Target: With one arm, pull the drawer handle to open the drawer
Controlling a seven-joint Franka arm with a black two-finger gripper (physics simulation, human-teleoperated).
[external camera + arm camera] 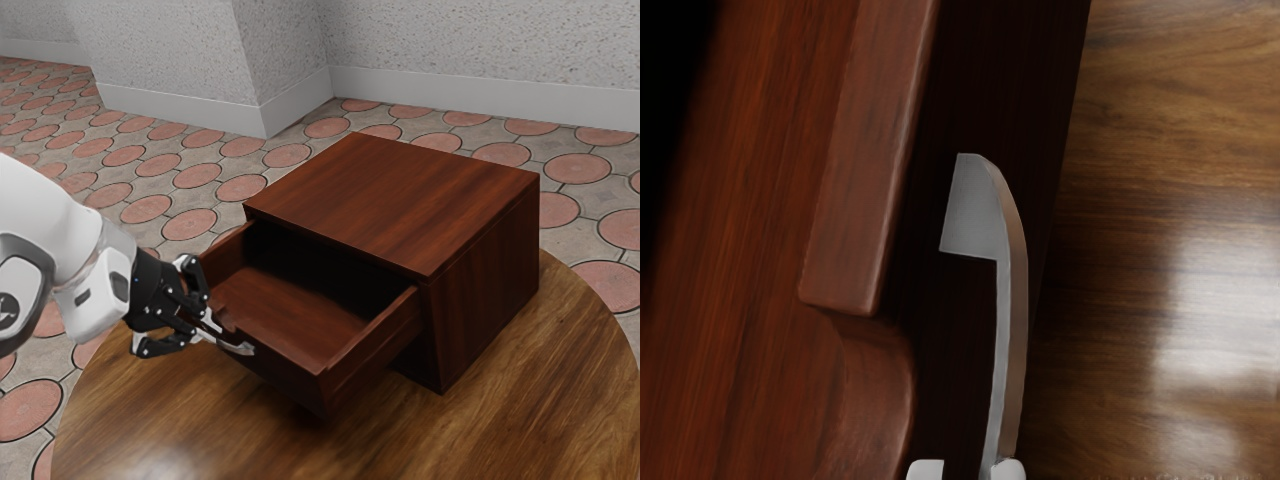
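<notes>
Dark red wood cabinet (400, 200) sits on a round, glossy wooden desk (500, 420), toward the exterior view's right. Its single drawer (290, 315) stands well out of the carcass, pointing toward the exterior view's lower left, with the inside bottom board in plain sight. The back part of the drawer is in shadow under the cabinet top.

Grey metal handle (232, 345) is fixed to the drawer's front panel near its upper rim. In the wrist view the handle (995, 300) is a curved bar standing off the dark front panel, with the drawer's upper rim beside it and the desk's shiny boards on its other side.

Pincer (195, 322) is at the handle, black fingers spread, one above the bar and one below. In the wrist view two pale fingertips (925, 470) show. The bar lies against one of them, and a dark gap separates it from the other. So the pincer is open around the handle, not clamped on it.

White arm (60, 270) enters from the exterior view's left, low over the desk edge. The arm and pincer are the only things standing before the drawer front.

Surroundings: floor (150, 160) of round reddish tiles and a speckled grey wall (450, 40) with a pale skirting board, both well apart from the cabinet.
</notes>
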